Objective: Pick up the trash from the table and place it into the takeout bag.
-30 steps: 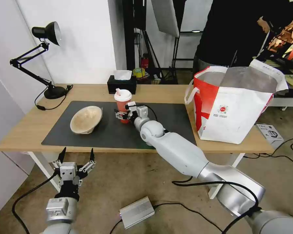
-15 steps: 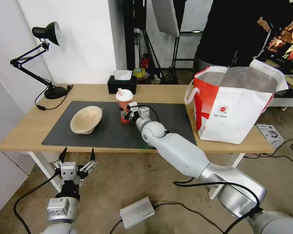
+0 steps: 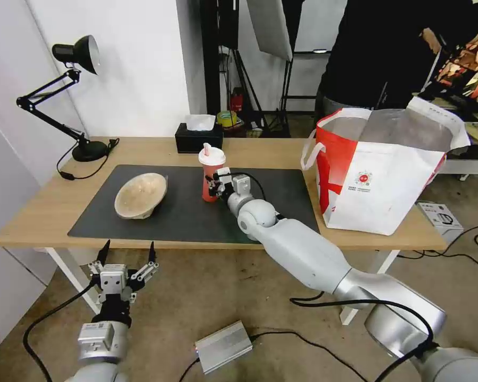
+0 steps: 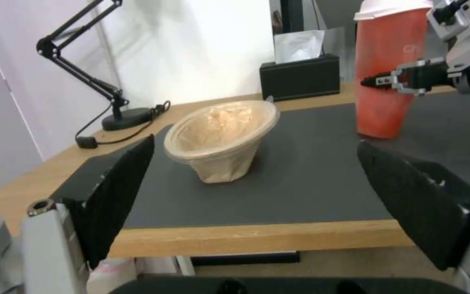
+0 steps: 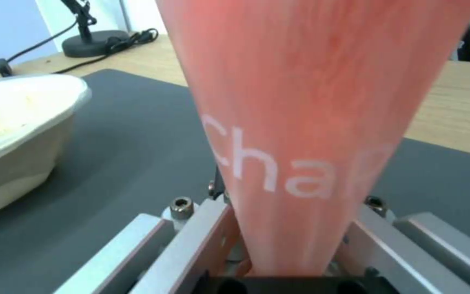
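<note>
Right end effector (image 3: 213, 187) is clamped around the red cup (image 3: 210, 178), holding it over the dark mat (image 3: 186, 212) on the table (image 3: 37, 212). Left end effector (image 3: 123, 263) is held spread wide in front of the table edge. Beige bowl (image 3: 139, 195) sits tilted nearby, bag (image 3: 382, 175) well right.

Head view looks down from high over the table (image 3: 48, 212). Left wrist view — low, from the near edge. Right wrist view — close against the red cup (image 5: 311, 102). All share the grey mat (image 3: 186, 212).
</note>
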